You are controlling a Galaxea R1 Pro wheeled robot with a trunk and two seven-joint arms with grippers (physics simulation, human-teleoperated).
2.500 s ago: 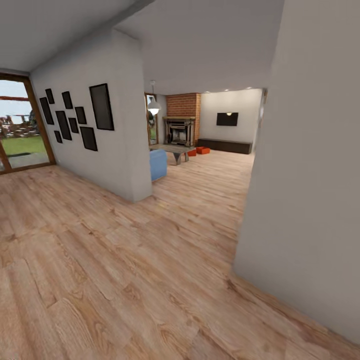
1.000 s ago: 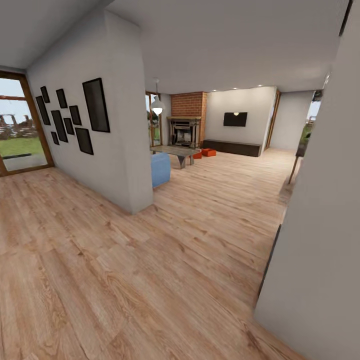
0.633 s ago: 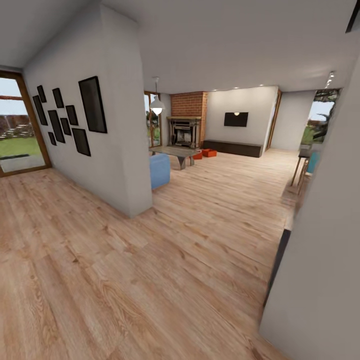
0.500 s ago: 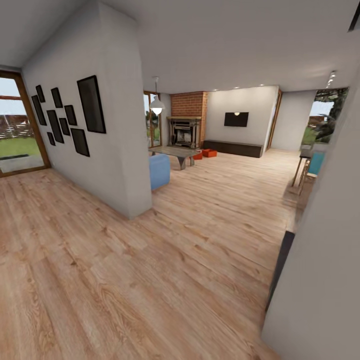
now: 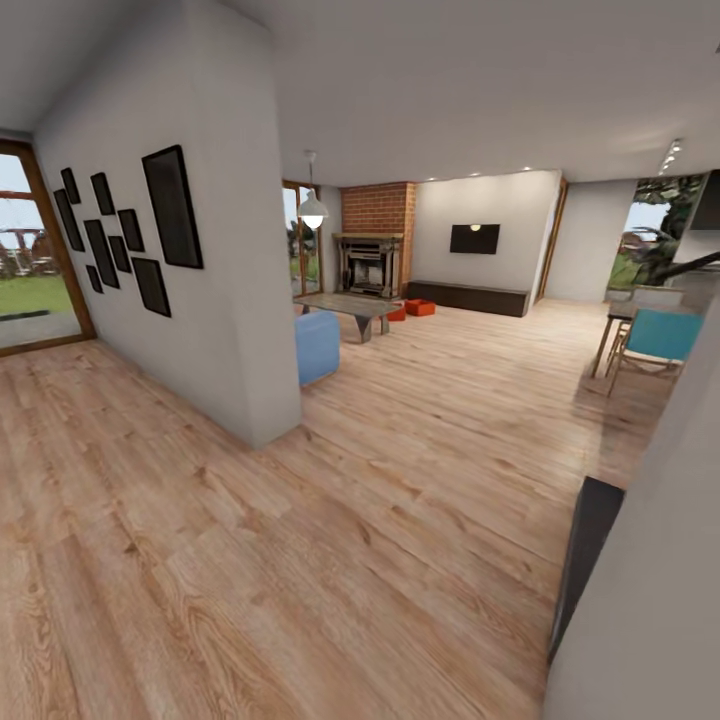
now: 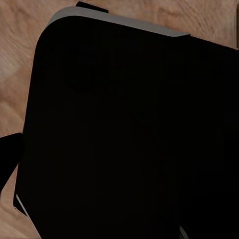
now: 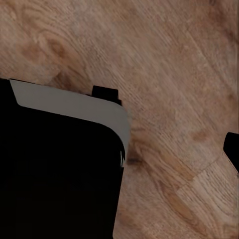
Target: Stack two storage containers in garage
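Note:
The two storage containers show in the head view as small orange-red bins on the wood-plank floor, far off in the living room. One container (image 5: 421, 307) sits just right of the other (image 5: 397, 313), in front of the brick fireplace (image 5: 371, 262) and beyond the coffee table (image 5: 346, 303). In the left wrist view a dark fingertip (image 6: 6, 160) shows at the frame's edge beside my black base (image 6: 124, 139). In the right wrist view a dark fingertip (image 7: 232, 149) sits at the opposite edge over bare planks. Nothing is between the fingers.
A white wall corner (image 5: 255, 330) with black picture frames juts in on the left, a blue sofa end (image 5: 317, 346) behind it. A near wall (image 5: 650, 600) with a dark panel (image 5: 590, 555) crowds the right. A teal chair (image 5: 663, 336) stands at a table far right.
The camera has travelled forward past the right-hand wall, so more of the living room, the far doorway and the teal chair have come into sight. The containers have not moved.

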